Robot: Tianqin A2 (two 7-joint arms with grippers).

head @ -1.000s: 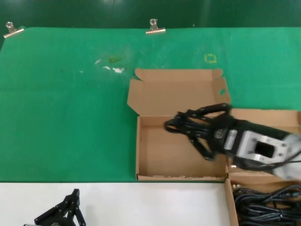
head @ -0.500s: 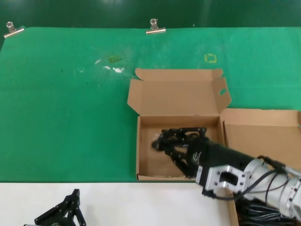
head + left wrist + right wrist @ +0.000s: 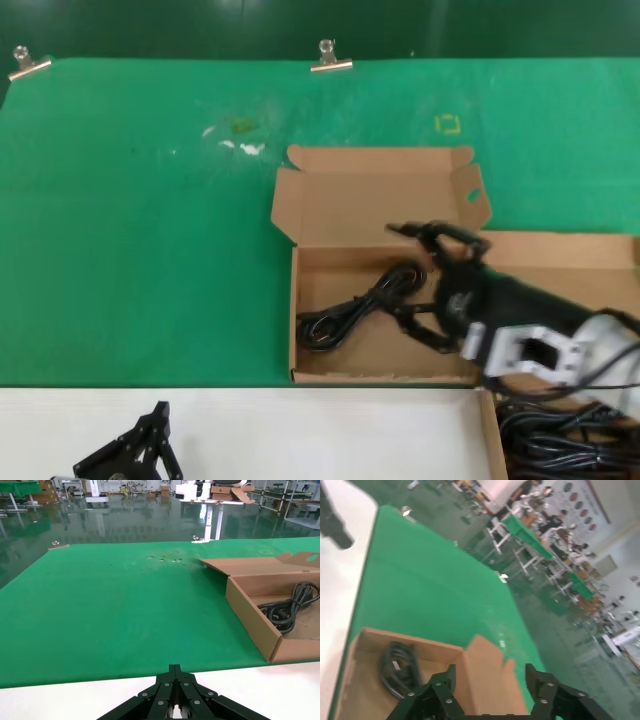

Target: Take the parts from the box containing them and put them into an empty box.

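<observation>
The empty box (image 3: 345, 350), a brown mailer whose lid flap has a round hole (image 3: 472, 195), lies open mid-mat. One black cable coil (image 3: 360, 305) lies slantwise on its floor. My right gripper (image 3: 422, 285) hangs open and empty over the box's right part, just right of the coil. In the right wrist view the open gripper (image 3: 490, 674) is over the box wall, with the coil (image 3: 400, 670) beside it. The box containing the parts (image 3: 488, 420) sits at the front right, with several black cables (image 3: 570, 440) inside and its plain lid (image 3: 570, 260) laid back. My left gripper (image 3: 135, 455) is parked, shut, at the front left.
A green mat (image 3: 140, 250) covers the table, with a white strip (image 3: 300, 430) along the front edge. Two binder clips (image 3: 330, 58) (image 3: 28, 65) hold the mat's far edge. The left wrist view shows the mailer box (image 3: 250, 615) and the coil (image 3: 287, 607) off to one side.
My right gripper carried the cable coil down into the mailer box, let go of it and opened. The coil now lies on the box floor. The left arm has not moved.
</observation>
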